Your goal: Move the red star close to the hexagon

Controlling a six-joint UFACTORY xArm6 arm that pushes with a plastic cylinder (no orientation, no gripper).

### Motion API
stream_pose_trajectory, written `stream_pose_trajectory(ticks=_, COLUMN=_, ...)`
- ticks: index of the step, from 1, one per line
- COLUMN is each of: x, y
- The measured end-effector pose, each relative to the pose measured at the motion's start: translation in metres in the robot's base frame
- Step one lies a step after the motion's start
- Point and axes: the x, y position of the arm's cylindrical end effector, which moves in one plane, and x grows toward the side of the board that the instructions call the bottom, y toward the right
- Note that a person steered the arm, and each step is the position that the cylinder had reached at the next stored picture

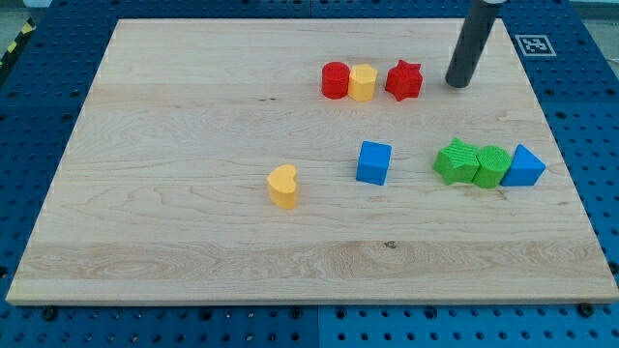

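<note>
Red star point(403, 80) near the view's top of our wooden board point(193, 193), just right of the yellow hexagon point(362, 83) with a small gap, red cylinder point(335, 80) touching beyond, our tip point(456, 83) bare, just right of the star, holding nothing.

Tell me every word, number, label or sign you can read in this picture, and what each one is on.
No readable words, numbers or brand names.
Only one sign: a black-and-white square marker, on the blue pegboard past the wooden board's top right corner; a pattern, not text.
The blocks, including the red star, carry no print.
My tip, right of the star, has no label.
</note>
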Motion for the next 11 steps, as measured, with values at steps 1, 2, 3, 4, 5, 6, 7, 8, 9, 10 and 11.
stream_pose_trajectory(ticks=1, x=0.0, y=-0.003)
stream_pose_trajectory(ticks=2, x=-0.002, y=-0.013)
stream_pose_trajectory(ticks=3, x=-0.006, y=-0.018)
stream_pose_trajectory(ticks=4, x=-0.006, y=-0.03)
stream_pose_trajectory(ticks=5, x=-0.001, y=-0.029)
stream_pose_trajectory(ticks=6, x=0.0, y=-0.029)
stream_pose_trajectory(ticks=7, x=0.0, y=-0.032)
stream_pose_trajectory(ticks=8, x=0.0, y=-0.034)
stream_pose_trajectory(ticks=9, x=0.0, y=-0.035)
stream_pose_trajectory(ticks=10, x=0.005, y=-0.045)
stream_pose_trajectory(ticks=11, x=0.005, y=-0.043)
